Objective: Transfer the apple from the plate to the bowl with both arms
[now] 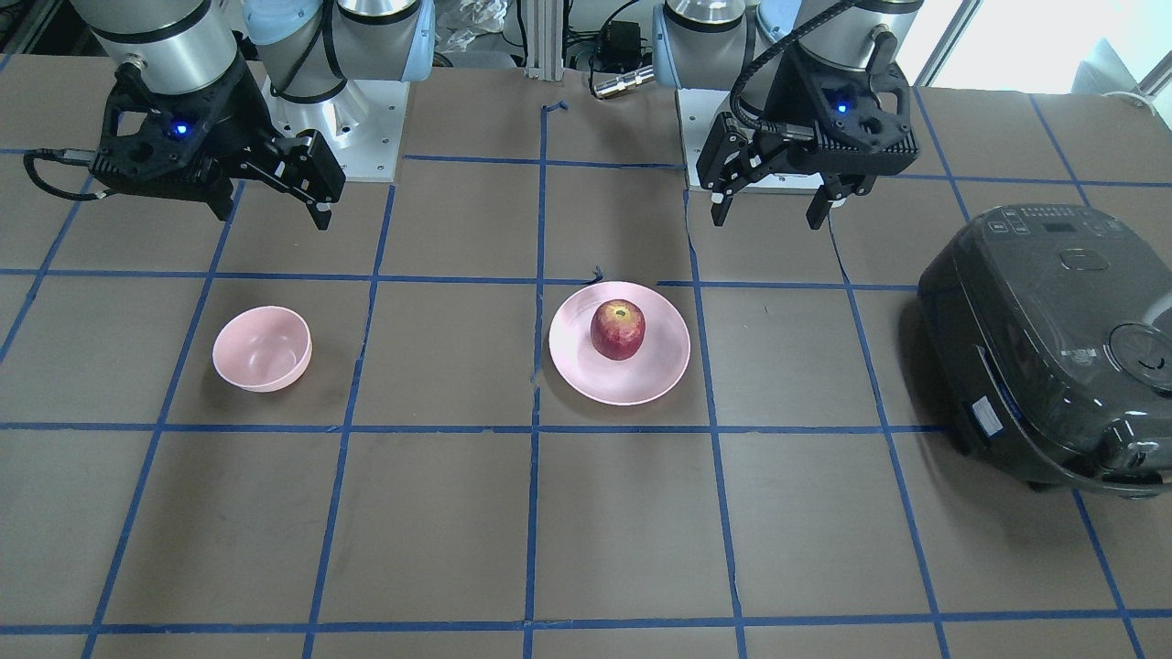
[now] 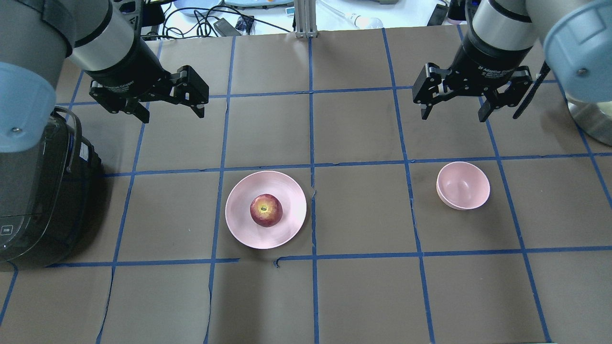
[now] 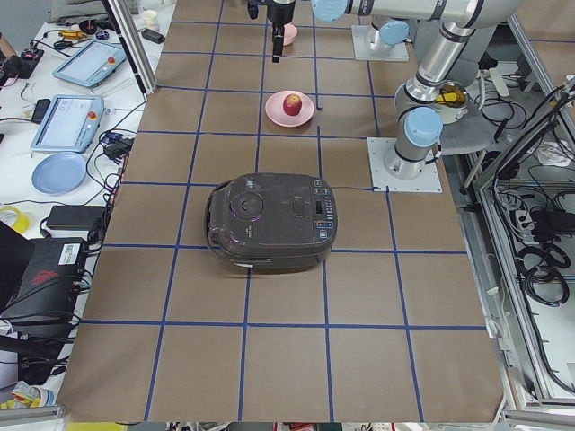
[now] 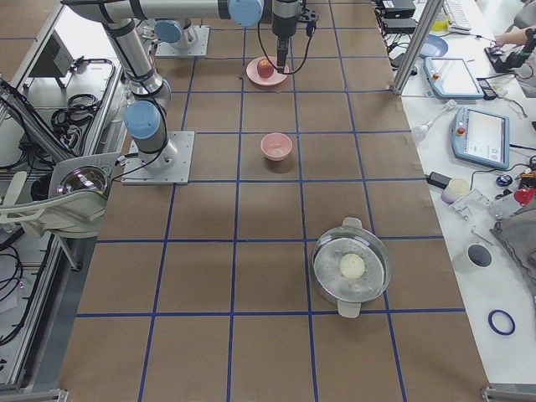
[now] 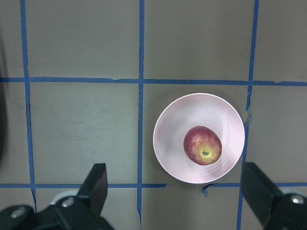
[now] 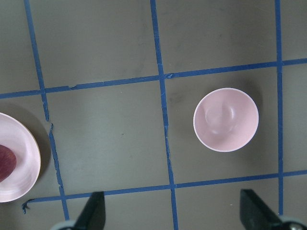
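Left gripper and right gripper, two in all, hang above the table, each with its fingers spread wide. One plate lies on the left gripper's side and one bowl stands on the right gripper's side, well apart from the plate. One apple sits stem dimple up near the plate's middle, below the left gripper and well apart from it.

Apple sits on the plate — bowl (well apart) to its right.
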